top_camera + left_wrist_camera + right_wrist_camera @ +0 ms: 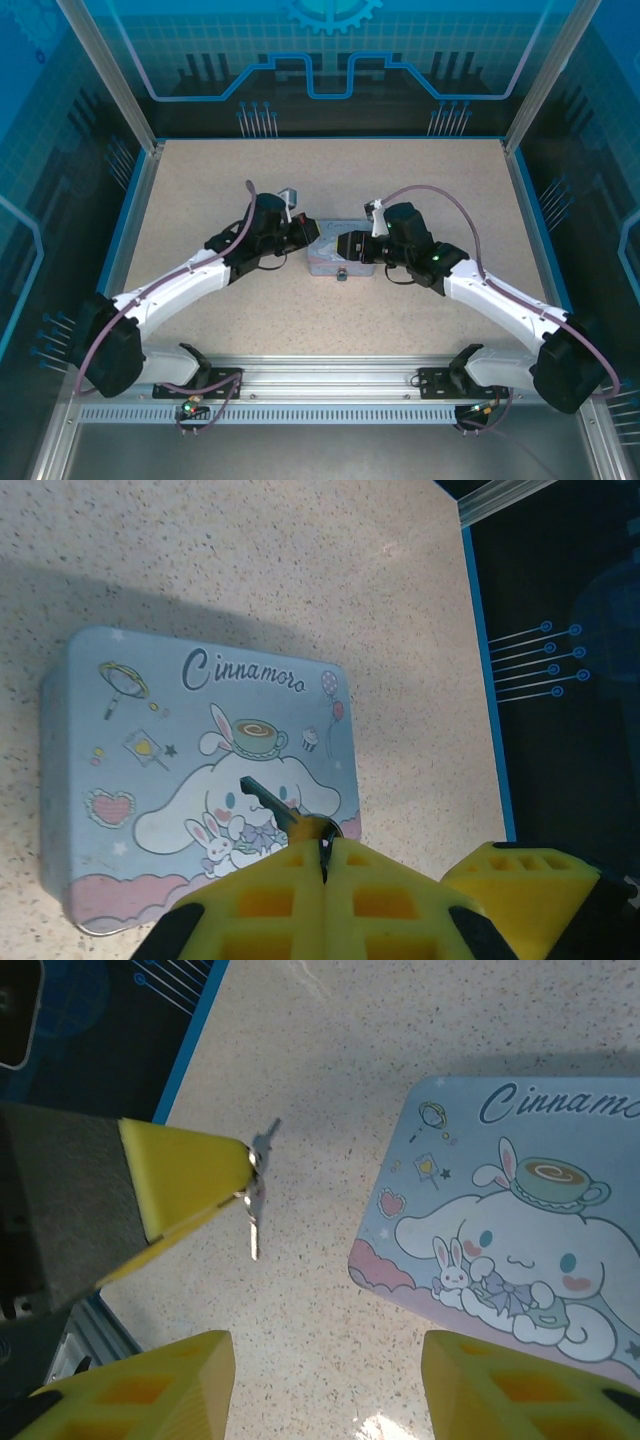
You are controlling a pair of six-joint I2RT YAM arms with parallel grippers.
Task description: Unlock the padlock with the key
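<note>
Left claw (325, 858) clenched on key (262, 798), left end of tin (120, 740) | right claw (325, 1385) released, right end of tin

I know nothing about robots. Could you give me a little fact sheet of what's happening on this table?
setting: speckled table, two robot arms meeting near its middle
box: pale blue cartoon tin, lying flat
padlock: small, dark, at the tin's near edge
key: pinched in the left gripper, close to the tin
right gripper: open, nothing between its fingers
</note>
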